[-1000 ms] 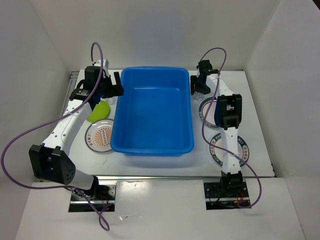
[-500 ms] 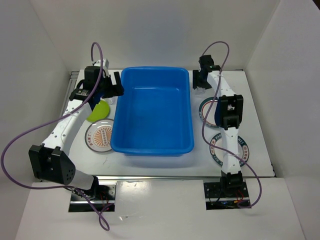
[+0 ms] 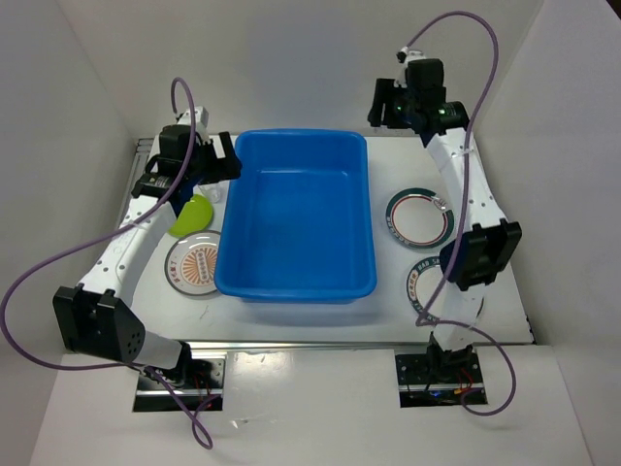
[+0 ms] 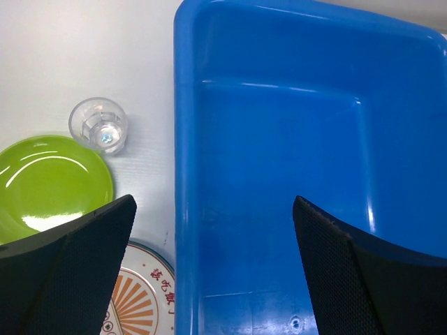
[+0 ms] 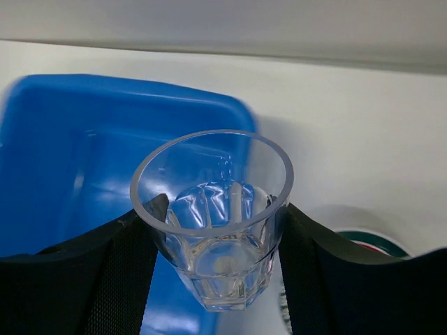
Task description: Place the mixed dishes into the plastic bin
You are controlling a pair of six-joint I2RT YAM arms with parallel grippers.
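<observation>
Nearest my bases: a white plate with a teal lettered rim (image 3: 417,282) is lying flat on the table (image 3: 505,243), partly under my right forearm. Across on the left, the orange-patterned plate (image 3: 194,264) is lying flat just beside the blue plastic bin (image 3: 291,287).

The bin is sitting mid-table between my two arms, long side running away from me.

Further out on the right: a second white teal-rimmed plate (image 3: 419,216) is lying flat, near the bin's right wall but apart from it. On the left, the lime-green plate (image 4: 49,185) is lying next to the orange one; whether they overlap, I cannot tell. A small clear cup (image 4: 99,125) is standing upright just beyond it, close to the bin's left wall.

My left gripper (image 4: 213,202) is hovering over the bin's left rim, jaws spread wide, holding nothing.

Farthest: my right gripper (image 3: 389,104) is raised off the table near the bin's far right corner. Its jaws are clamping the other clear cup (image 5: 213,209), one finger (image 5: 119,272) on each side, mouth towards the wrist camera.
</observation>
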